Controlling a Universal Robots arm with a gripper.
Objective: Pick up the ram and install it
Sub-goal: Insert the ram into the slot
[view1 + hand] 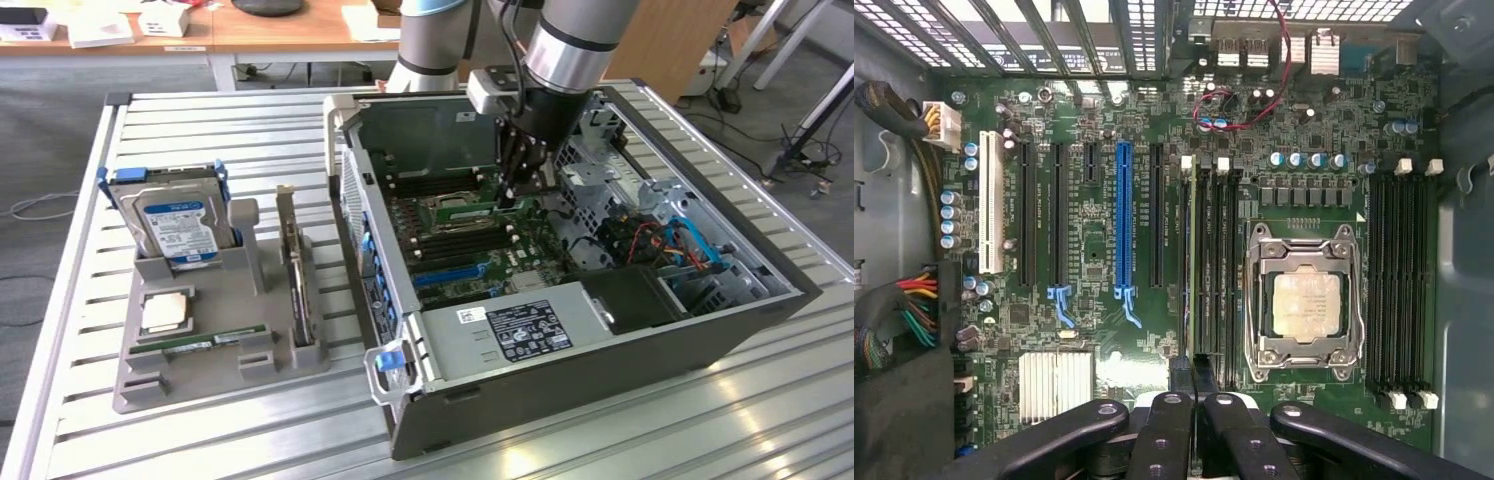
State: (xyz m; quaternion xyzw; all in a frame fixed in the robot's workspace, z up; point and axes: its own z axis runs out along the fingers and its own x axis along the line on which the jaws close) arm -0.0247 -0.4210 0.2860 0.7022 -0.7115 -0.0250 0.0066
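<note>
Wrist view: long, thin green circuit-board ram stick [1200,260] stands edge-on in the green motherboard [1094,265] near the square silver processor [1306,305]; black gripper [1190,385], jaws together, at its end.

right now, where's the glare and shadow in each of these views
Exterior view: light glares off the slatted table toward the exterior view's right, and the inside of the computer case sits in shade. Wrist view: the motherboard has a bright glare patch beside the white heatsink, the vent grille is blown out white, and the fingers are dark silhouettes.
</note>
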